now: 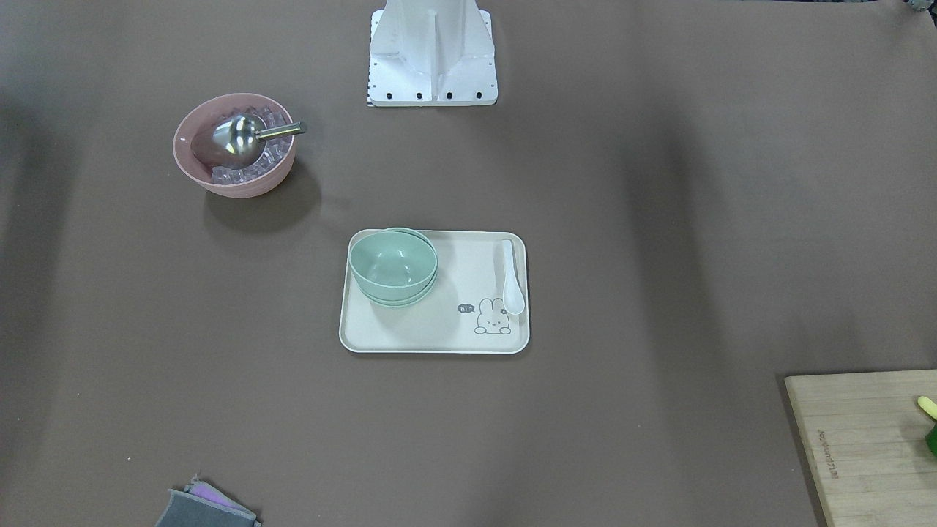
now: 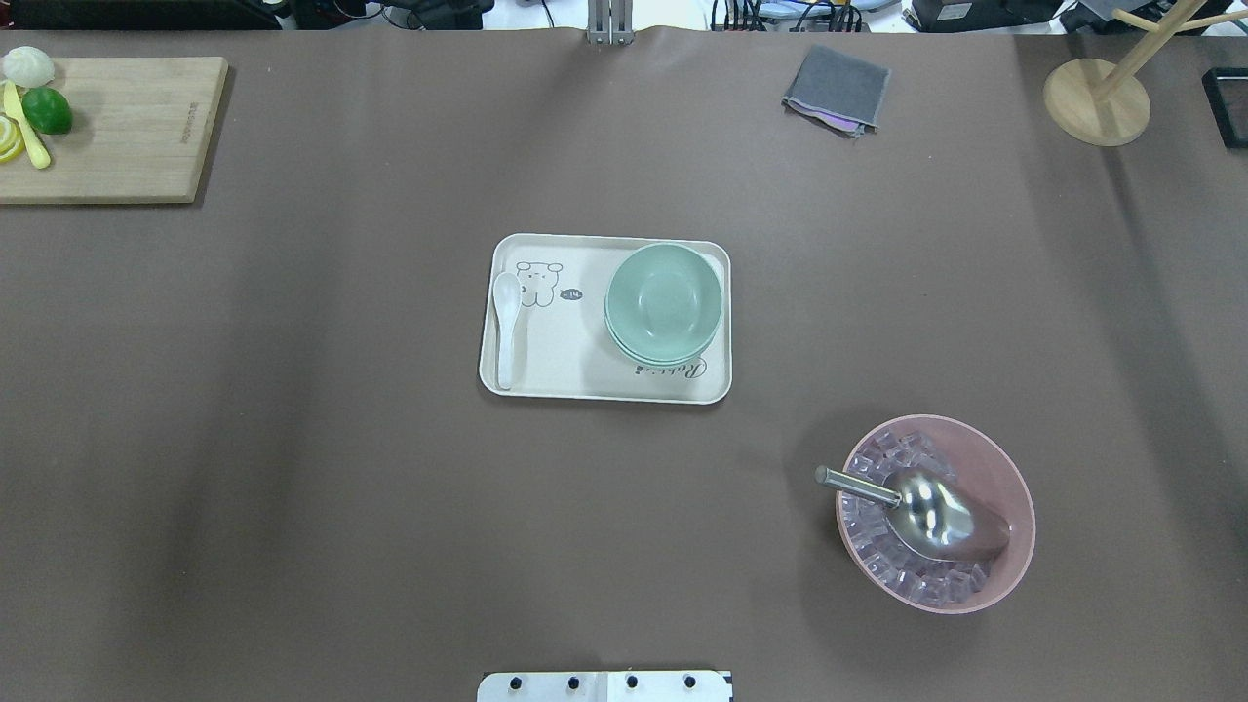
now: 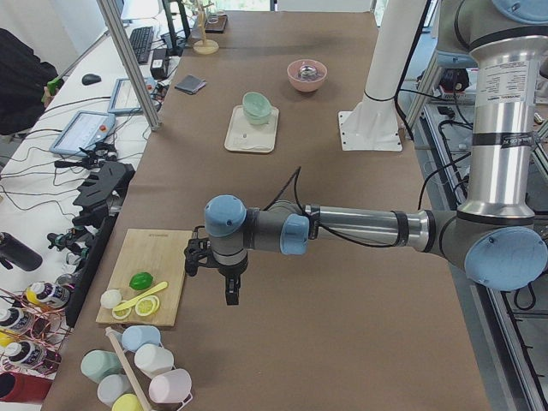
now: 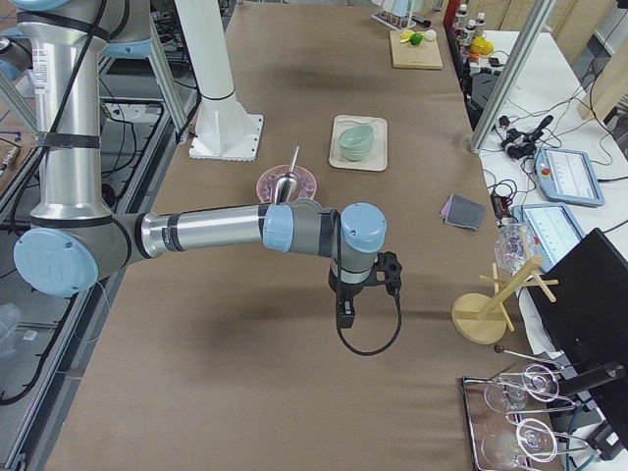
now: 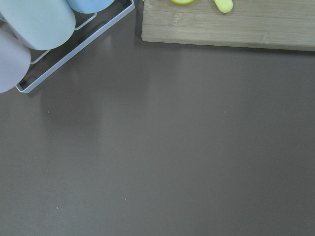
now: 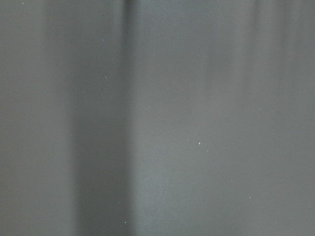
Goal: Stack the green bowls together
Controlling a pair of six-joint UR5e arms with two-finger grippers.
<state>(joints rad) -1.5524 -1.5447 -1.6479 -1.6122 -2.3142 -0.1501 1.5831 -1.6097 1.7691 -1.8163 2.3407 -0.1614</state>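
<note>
The green bowls (image 2: 664,300) sit nested in one stack on the right half of a cream bunny tray (image 2: 556,366) at the table's middle. The stack also shows in the front view (image 1: 393,265), the left view (image 3: 256,107) and the right view (image 4: 356,141). My left gripper (image 3: 231,295) hangs over bare table near the cutting board, far from the tray. My right gripper (image 4: 345,316) hangs over bare table at the other end. Both show only in the side views, so I cannot tell whether they are open or shut.
A white spoon (image 2: 505,327) lies on the tray's left side. A pink bowl (image 2: 1026,531) with clear cubes and a metal scoop (image 2: 926,512) stands near right. A cutting board (image 2: 127,127) with lime pieces, a grey cloth (image 2: 837,88) and a wooden stand (image 2: 1097,100) line the far edge.
</note>
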